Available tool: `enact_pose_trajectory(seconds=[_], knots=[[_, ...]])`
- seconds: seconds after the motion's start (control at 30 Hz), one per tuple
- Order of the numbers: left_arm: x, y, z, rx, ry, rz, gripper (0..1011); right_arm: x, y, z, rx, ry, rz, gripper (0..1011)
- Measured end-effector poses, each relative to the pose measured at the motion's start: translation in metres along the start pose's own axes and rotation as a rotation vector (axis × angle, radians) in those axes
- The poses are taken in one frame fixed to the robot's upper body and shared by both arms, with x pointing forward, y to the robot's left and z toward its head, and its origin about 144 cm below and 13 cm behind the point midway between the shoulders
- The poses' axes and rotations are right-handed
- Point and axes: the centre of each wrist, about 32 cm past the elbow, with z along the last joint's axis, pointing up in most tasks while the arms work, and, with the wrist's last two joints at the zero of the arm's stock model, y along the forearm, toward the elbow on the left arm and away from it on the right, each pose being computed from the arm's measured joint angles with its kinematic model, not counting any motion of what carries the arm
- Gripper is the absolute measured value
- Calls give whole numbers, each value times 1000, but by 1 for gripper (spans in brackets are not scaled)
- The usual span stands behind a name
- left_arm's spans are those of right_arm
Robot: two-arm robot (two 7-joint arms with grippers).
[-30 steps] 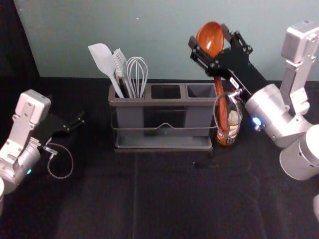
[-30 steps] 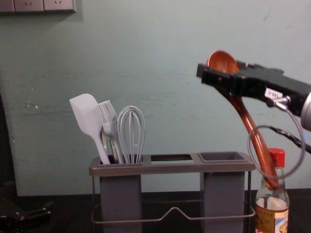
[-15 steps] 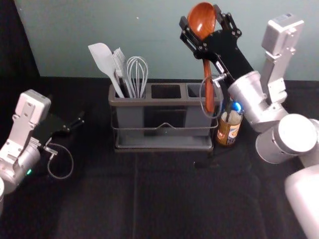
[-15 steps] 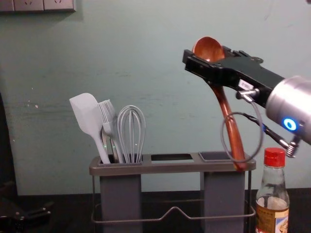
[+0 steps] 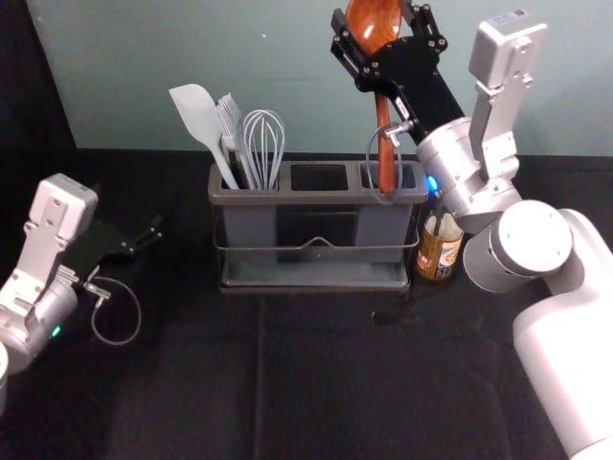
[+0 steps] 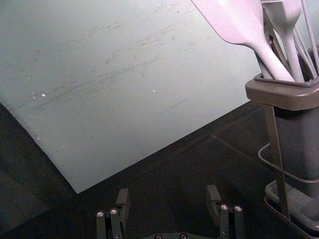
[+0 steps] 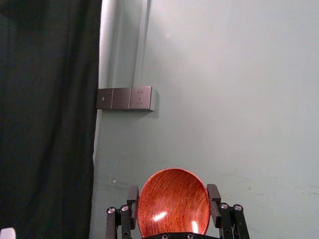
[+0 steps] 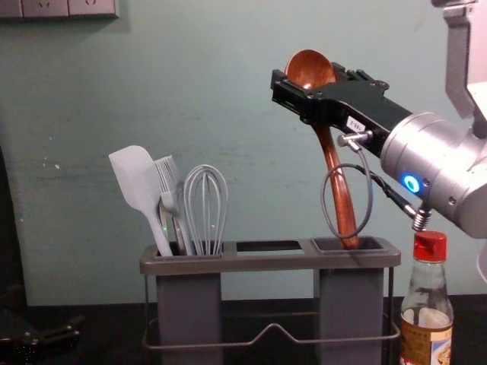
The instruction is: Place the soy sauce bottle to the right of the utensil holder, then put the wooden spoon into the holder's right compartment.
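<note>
**Wooden spoon point(image 5: 370, 27) hung at right compartment point(image 8: 373, 243)**

Head view: the right gripper point(image 5: 375, 14) clasped its cropped bowl; the arm hid the cap of the soy sauce bottle point(image 5: 438, 259), right of the utensil holder point(image 5: 263, 199). The left gripper point(image 5: 153, 233) sat parked leftward.

Left wrist view: fingers point(image 6: 122, 201) apart.

Chest view: handle-tip depth unclear; spatula point(image 8: 135, 179), whisk point(image 8: 207, 199) in left compartment point(image 8: 189, 304).

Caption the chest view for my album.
The right gripper holds a wooden spoon at the utensil holder, a red-capped bottle standing alongside.

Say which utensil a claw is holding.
The wooden spoon, gripped by the right claw; the spatula, brush and whisk stand in the holder's left compartment.
</note>
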Motion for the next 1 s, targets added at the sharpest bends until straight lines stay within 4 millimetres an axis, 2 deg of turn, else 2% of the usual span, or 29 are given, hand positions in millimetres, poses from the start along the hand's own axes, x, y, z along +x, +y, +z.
enact_pose_trajectory(seconds=[0.47, 1.0], knots=[[0, 0, 0, 0, 0, 0, 1005, -1, 10, -7, 34, -39, -36, 841], [0, 0, 0, 0, 0, 0, 1005, -2, 10, -23, 43, -70, -47, 841]])
